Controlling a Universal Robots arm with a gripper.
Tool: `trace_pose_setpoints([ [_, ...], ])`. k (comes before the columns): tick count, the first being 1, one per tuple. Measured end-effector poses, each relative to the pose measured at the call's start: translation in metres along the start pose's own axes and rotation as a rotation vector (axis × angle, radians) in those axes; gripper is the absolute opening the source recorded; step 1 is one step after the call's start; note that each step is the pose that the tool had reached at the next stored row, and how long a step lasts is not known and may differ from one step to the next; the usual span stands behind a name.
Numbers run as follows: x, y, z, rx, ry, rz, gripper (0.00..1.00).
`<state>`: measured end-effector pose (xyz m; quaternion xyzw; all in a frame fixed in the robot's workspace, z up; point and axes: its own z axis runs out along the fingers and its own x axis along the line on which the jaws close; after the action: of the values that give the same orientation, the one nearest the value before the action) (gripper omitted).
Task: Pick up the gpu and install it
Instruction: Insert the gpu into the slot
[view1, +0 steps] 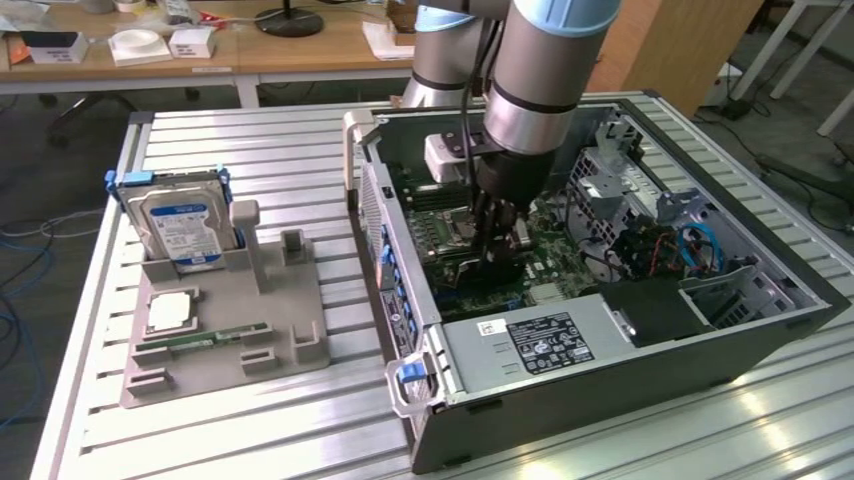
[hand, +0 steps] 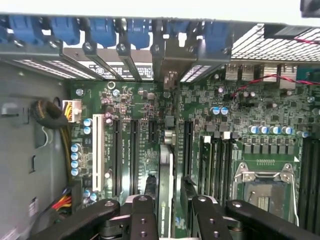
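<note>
green motherboard (hand: 135, 125) under tool (hand: 170, 210); fingers apart astride upright gpu (hand: 165, 175); hard drive (view1: 180, 225) outside case.

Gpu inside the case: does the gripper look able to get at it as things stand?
Probably yes. The gripper sits directly over the gpu, which stands edge-on above the motherboard in the open case, and nothing lies between them.

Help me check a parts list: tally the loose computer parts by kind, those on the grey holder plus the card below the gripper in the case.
hard drive, upright in the holder: 1
square silver chip, flat on the holder: 1
green RAM stick, on the holder: 1
gpu, over the motherboard slots: 1
Total: 4
</note>
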<state>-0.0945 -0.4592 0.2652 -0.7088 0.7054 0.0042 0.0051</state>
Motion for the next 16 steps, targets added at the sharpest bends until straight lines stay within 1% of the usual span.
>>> trace_pose_setpoints([
  [5, -0.0001, 0.0001, -0.008, 0.0021, 0.0002, 0.0, 0.34],
  [8, -0.0001, 0.0001, -0.008, 0.0024, -0.0002, 0.0, 0.33],
  [9, -0.0001, 0.0002, -0.008, 0.0023, -0.0001, 0.0, 0.26],
  [10, -0.0001, 0.0002, -0.008, 0.0024, -0.0001, 0.0, 0.26],
  [12, -0.0001, 0.0003, -0.0081, 0.0024, 0.0, 0.0, 0.14],
  [13, -0.0001, 0.0003, -0.0081, 0.0023, 0.0, 0.0, 0.1],
  [16, -0.0001, 0.0003, -0.0081, 0.0023, 0.0, 0.0, 0.1],
])
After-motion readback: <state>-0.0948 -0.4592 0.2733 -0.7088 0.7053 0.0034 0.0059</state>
